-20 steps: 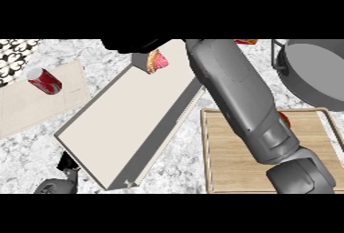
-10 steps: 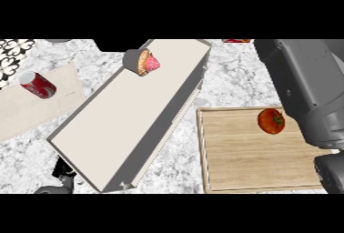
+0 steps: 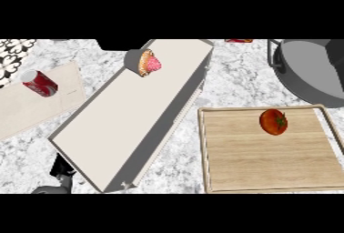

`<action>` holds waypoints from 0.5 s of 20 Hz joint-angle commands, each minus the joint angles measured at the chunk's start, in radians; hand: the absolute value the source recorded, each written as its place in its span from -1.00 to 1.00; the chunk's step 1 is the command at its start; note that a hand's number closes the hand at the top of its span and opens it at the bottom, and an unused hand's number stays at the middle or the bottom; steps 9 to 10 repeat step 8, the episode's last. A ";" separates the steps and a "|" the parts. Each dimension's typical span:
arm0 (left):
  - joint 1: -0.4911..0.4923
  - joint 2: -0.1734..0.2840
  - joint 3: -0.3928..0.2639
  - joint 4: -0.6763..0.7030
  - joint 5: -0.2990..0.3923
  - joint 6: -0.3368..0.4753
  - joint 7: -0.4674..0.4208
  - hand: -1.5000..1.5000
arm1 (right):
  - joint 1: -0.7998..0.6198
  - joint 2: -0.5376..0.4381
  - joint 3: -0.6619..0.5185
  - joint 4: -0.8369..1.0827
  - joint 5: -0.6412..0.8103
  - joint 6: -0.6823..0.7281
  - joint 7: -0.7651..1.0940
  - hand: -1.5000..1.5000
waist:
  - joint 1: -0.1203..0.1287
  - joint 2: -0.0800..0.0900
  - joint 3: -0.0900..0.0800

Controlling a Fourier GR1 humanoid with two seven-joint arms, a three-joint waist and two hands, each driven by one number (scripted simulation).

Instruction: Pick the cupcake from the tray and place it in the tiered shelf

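On the tiered shelf (image 3: 128, 127), at its far end, I see the cupcake (image 3: 148, 63) lying tipped, off the tray (image 3: 269, 150) where a tomato (image 3: 273, 121) remains, so placement looks done; a robot hand shows only partly, so I cannot tell its state.

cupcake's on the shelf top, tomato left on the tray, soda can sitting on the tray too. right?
Not quite. The head view shows the soda can on the beige mat left of the tiered shelf, not on the tray. The cupcake and tomato are as stated.

Marble counter (image 3: 242, 82) with tiered shelf (image 3: 128, 123), wooden tray (image 3: 269, 154), red can (image 3: 39, 83) on a mat (image 3: 33, 102).
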 commanded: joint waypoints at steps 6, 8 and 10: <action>-0.011 0.003 -0.006 -0.031 0.005 -0.032 0.014 0.00 | 0.003 -0.100 0.011 0.149 0.067 0.177 -0.171 -1.00 | 0.021 0.005 0.001; -0.026 -0.010 0.011 0.077 -0.013 -0.012 -0.058 0.00 | 0.004 -0.142 0.019 0.169 0.089 0.204 -0.183 -1.00 | 0.016 0.008 0.000; -0.026 -0.010 0.011 0.077 -0.013 -0.012 -0.058 0.00 | 0.004 -0.142 0.019 0.169 0.089 0.204 -0.183 -1.00 | 0.016 0.008 0.000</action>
